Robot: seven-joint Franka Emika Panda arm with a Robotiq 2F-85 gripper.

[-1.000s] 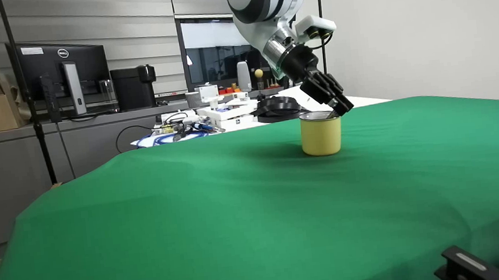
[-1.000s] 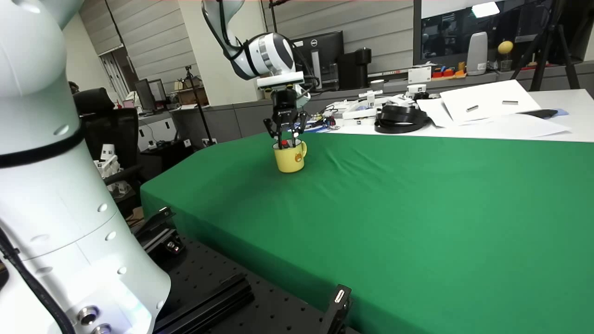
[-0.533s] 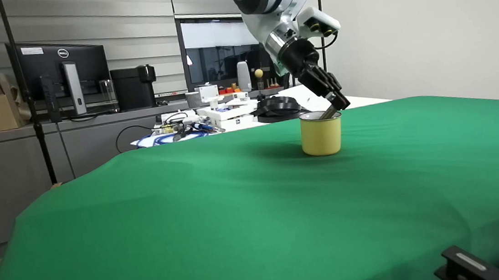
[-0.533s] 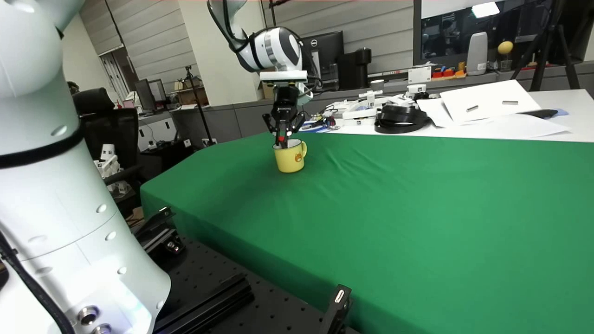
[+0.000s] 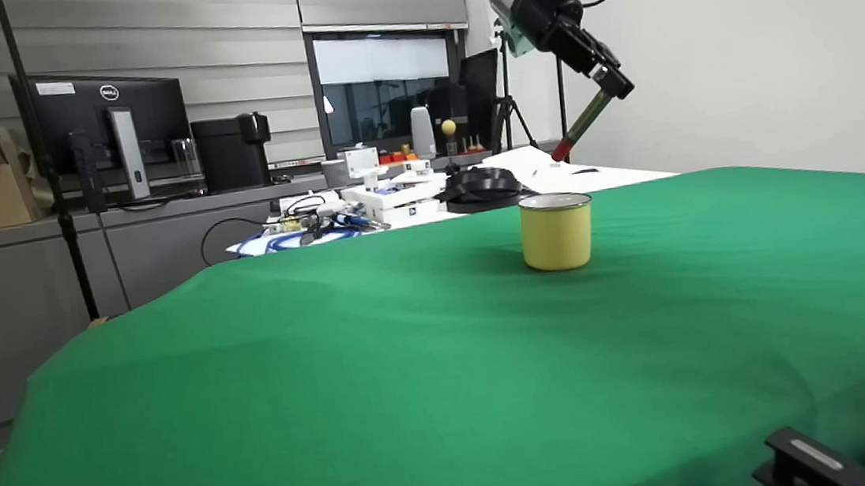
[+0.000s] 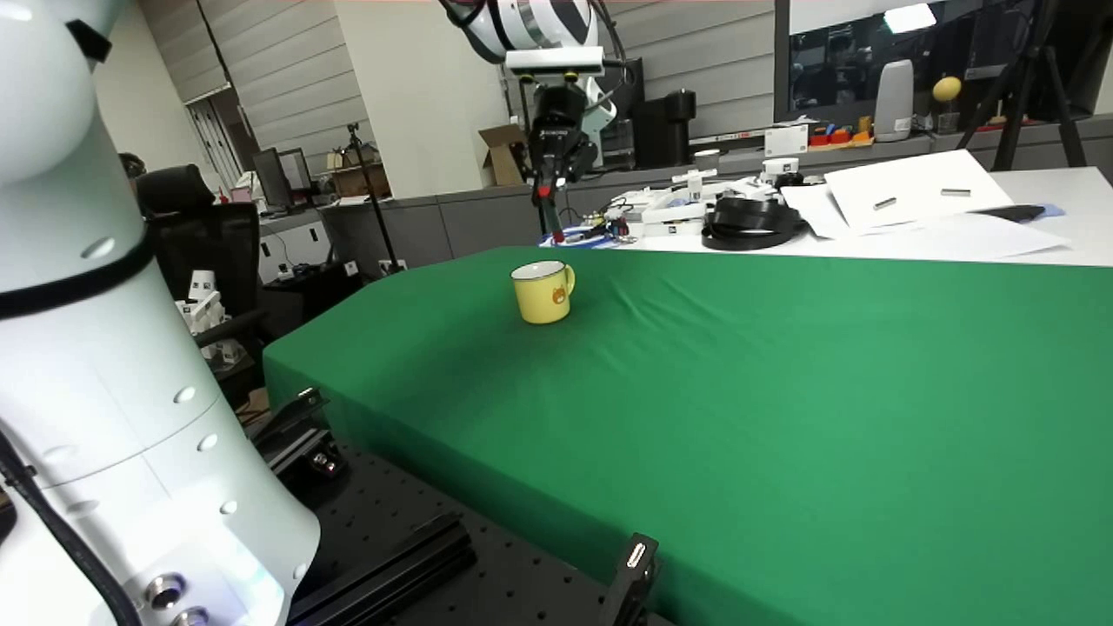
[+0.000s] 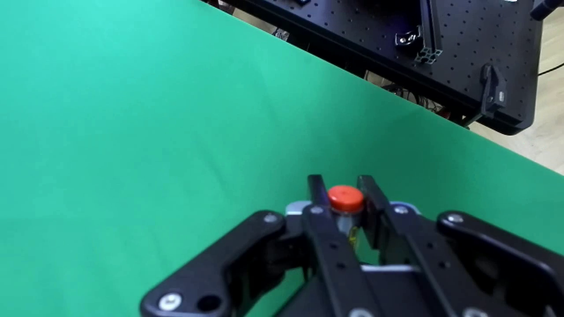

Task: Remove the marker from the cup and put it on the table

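Clamping marker [image 5: 584,123] between both fingers, gripper [image 5: 615,82] hangs above green table [image 5: 413,372]. Marker slants down from fingers, red lower end in mid-air, red upper end between fingertips in wrist view. Yellow cup [image 5: 557,236] stands upright on table, below gripper, apart from marker. Cluttered white desk [image 6: 1065,187] beyond gripper in both exterior views.

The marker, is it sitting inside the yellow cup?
No, in both exterior views the marker hangs from the gripper, with a plain gap between it and the yellow cup.
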